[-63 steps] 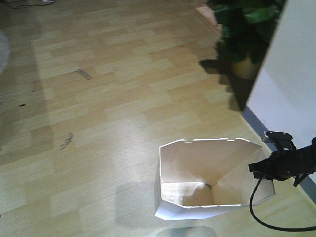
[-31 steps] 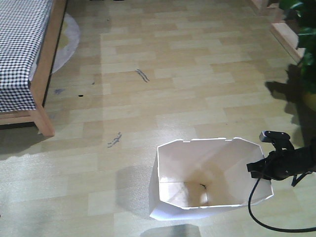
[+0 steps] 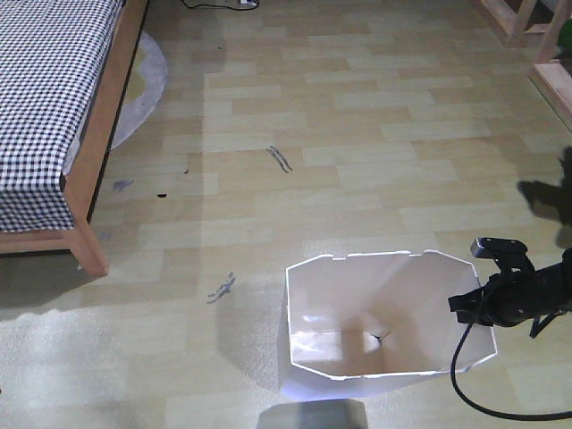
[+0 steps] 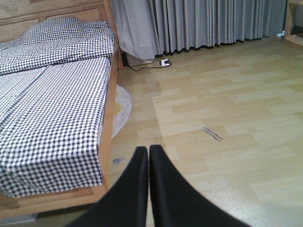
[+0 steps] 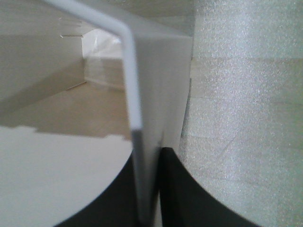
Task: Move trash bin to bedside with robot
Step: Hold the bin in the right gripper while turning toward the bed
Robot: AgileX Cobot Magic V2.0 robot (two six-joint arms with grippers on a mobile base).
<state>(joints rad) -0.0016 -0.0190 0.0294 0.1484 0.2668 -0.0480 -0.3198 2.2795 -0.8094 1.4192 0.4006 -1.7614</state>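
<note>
The white trash bin [image 3: 384, 326] is held above the wooden floor at the lower middle of the front view, its faceted rim open upward. My right gripper [image 3: 466, 308] is shut on the bin's right wall at the rim. In the right wrist view the thin white bin wall [image 5: 135, 113] is pinched between the two black fingers of the right gripper [image 5: 150, 189]. The bed [image 3: 54, 107] with checked bedding and a wooden frame lies at the upper left, apart from the bin. My left gripper [image 4: 148, 152] is shut on nothing, pointing at the floor beside the bed [image 4: 52, 104].
A round pale rug [image 3: 143, 85] lies partly under the bed. Grey curtains [image 4: 199, 23] hang at the far wall, with a cable and plug [image 4: 163, 62] on the floor below. Wooden furniture legs [image 3: 527, 27] stand at the upper right. Dark scuffs [image 3: 281, 158] mark the floor.
The view has swung left across the room: the plant and wall have left the frame and the bed has come in at the upper left. The bin stays held in the same spot.
</note>
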